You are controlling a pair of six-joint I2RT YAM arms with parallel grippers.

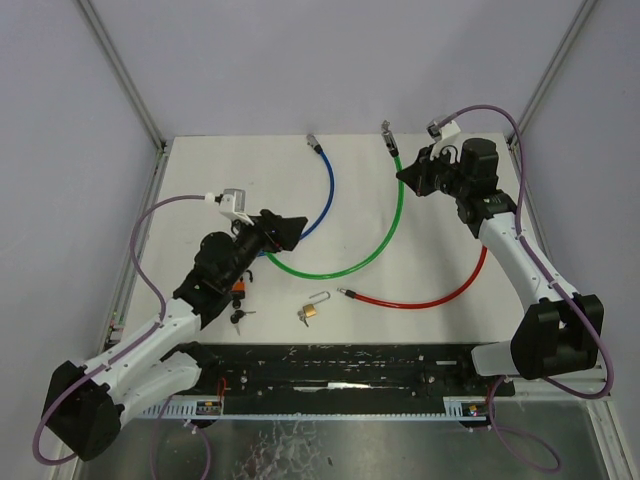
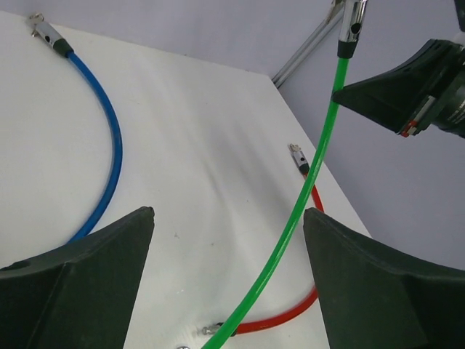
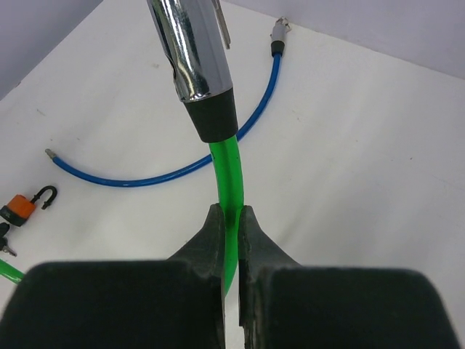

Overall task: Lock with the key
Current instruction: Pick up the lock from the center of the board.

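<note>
Pinching the green cable (image 3: 227,171) just under its chrome end fitting (image 3: 195,51), the right gripper (image 3: 231,218) has its jaws drawn narrow on the cord. The fitting stands up beyond the fingertips.

The left gripper (image 2: 229,214) is spread wide and holds nothing. The same green cable runs out between its fingers, closer to the right one; whether it brushes that finger cannot be told. Ahead of the left finger curves the blue cable (image 2: 115,145), and ahead of the right finger lies the red cable (image 2: 294,314).

Back behind this gripper, beside its own forearm, the orange padlock (image 1: 239,289) and the keys (image 1: 238,318) rest on the white table (image 1: 200,180). The brass padlock (image 1: 309,313), shackle swung open, lies to the right of the keys, just short of the red cable's tip.
</note>
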